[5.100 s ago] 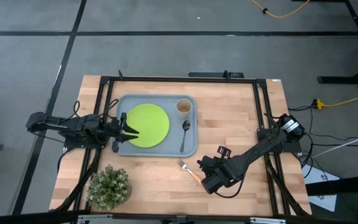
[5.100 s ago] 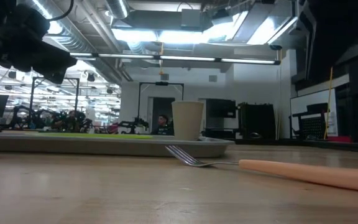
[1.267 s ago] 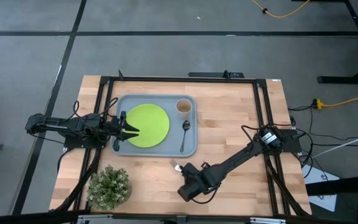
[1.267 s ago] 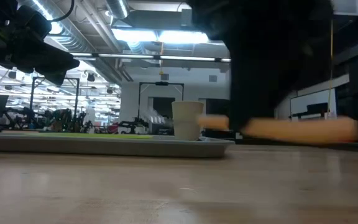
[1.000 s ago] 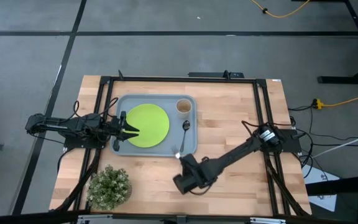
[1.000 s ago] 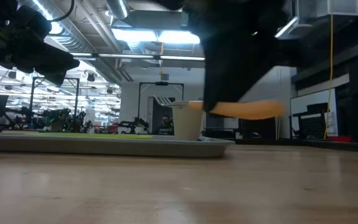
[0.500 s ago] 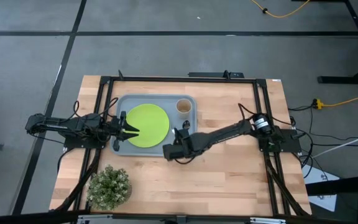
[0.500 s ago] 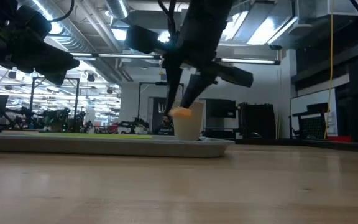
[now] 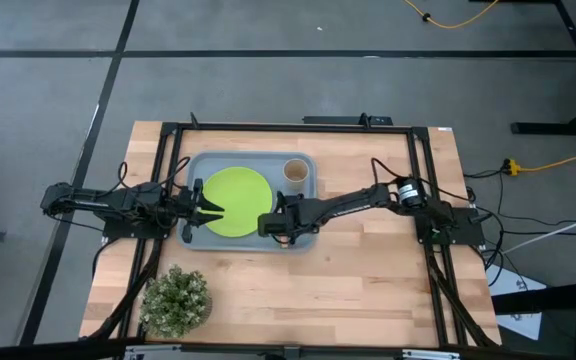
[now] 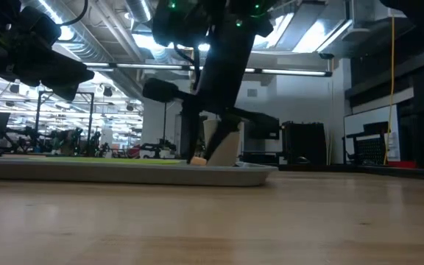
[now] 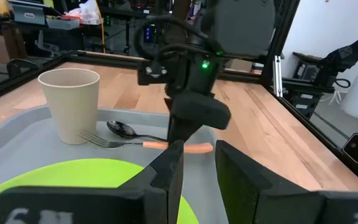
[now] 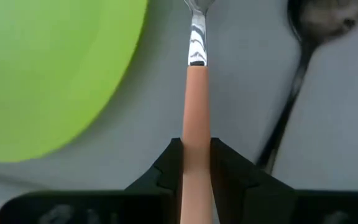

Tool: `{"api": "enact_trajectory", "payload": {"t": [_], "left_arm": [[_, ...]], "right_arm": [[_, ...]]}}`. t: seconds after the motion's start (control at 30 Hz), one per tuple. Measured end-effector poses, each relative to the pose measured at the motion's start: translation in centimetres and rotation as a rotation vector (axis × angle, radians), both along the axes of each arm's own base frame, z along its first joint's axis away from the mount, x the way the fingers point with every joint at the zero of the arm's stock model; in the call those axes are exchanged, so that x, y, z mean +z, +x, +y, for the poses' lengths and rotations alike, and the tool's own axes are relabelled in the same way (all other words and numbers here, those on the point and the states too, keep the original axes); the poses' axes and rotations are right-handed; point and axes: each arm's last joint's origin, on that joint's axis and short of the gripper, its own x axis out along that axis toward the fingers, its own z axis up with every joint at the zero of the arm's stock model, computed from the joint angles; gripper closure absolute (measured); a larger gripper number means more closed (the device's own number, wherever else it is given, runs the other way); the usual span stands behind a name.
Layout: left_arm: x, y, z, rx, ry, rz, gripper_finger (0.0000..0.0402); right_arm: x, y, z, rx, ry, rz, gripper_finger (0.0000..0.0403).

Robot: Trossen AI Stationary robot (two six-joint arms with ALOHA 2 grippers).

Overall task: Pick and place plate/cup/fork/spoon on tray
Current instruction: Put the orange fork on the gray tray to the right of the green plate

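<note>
The grey-blue tray [image 9: 196, 165] lies at the table's far left. On it are the lime-green plate [image 9: 236, 195], the beige cup [image 9: 295, 170] and the dark spoon [image 12: 294, 68]. My right gripper [image 9: 280, 222] is low over the tray between plate and spoon, shut on the orange-handled fork [image 12: 196, 81]. The fork's tines [image 11: 95, 137] point toward the cup. My left gripper [image 9: 208, 208] hovers open and empty over the plate's left part. My right gripper pinches the fork's orange handle [image 12: 196, 134] between its two fingers, one on each side. The fingers come from above, pointing down. The fork lies about level, just over the tray floor beside the spoon [image 11: 120, 129]; whether it touches the floor, I cannot tell.
A potted plant [image 9: 176, 297] stands at the near left corner. Black frame rails [image 9: 423, 180] run along the table's sides. Bare wood lies to the right of the tray and on its near side.
My right gripper has carried the fork from the bare wood on the tray's near side toward the far edge, over the tray's rim, and down low between plate and spoon. The fork has turned part way, its tines now pointing toward the cup.
</note>
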Motion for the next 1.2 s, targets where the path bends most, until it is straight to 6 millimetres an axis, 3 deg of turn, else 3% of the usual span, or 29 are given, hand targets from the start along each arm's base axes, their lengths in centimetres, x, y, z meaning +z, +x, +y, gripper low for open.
{"api": "enact_trajectory", "payload": {"t": [0.27, 0.57, 1.2], "left_arm": [[0.0, 0.0, 0.0, 0.0, 0.0, 0.0, 0.0315], [0.0, 0.0, 0.0, 0.0, 0.0, 0.0, 0.0315], [0.0, 0.0, 0.0, 0.0, 0.0, 0.0, 0.0315]], "right_arm": [[0.1, 0.3, -1.3, -0.089, -0.006, -0.037, 0.0346], [-2.2, 0.7, -1.3, -0.112, 0.003, -0.004, 0.0346], [-2.1, 0.7, -1.3, -0.062, -0.02, 0.01, 0.0346]]}}
